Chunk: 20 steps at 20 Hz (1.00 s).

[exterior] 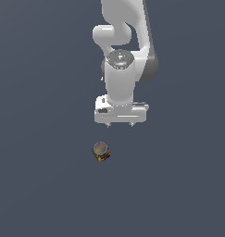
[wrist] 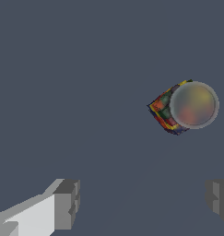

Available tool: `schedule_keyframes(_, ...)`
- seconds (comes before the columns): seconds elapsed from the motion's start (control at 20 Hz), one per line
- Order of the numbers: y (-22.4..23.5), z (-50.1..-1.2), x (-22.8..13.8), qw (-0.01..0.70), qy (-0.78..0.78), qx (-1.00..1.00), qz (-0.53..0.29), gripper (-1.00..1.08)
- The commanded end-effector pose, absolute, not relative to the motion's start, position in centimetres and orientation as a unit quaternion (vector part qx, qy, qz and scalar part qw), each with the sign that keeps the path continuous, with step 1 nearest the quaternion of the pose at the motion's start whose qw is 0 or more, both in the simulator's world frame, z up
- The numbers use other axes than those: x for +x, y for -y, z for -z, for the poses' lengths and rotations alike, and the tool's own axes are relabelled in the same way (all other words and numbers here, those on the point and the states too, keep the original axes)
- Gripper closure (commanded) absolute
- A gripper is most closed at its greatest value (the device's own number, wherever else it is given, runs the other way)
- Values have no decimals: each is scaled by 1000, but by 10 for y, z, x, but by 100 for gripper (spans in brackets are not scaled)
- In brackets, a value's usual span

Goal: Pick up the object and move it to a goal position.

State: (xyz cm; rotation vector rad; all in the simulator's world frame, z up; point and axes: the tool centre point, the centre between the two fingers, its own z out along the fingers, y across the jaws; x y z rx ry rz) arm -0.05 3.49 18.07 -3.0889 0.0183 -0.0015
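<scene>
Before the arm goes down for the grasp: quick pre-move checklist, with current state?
1. Jaws open: ok. In the wrist view both fingers stand wide apart, nothing between them.
2. Gap wider than the object: ok. The cylinder looks narrower than the opening.
3. Gripper centred over the object: not ok. In the exterior view the object sits below it and toward the exterior view's left; in the wrist view it lies off the line between the fingers.
4. Object upright and free: ok. Round top faces up, nothing touching it.
5. Path down unobstructed: ok, nothing else visible near it.
6. Goal position: cannot tell, no marker in either view.
</scene>
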Motion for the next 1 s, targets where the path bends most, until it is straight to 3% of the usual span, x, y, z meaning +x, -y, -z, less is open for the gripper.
schedule_keyframes(0.0, -33, -179, 1, 26, 0, -1000, 1, -92)
schedule_keyframes(0.95, 11, -144, 37, 10, 171, -985, 2, -92)
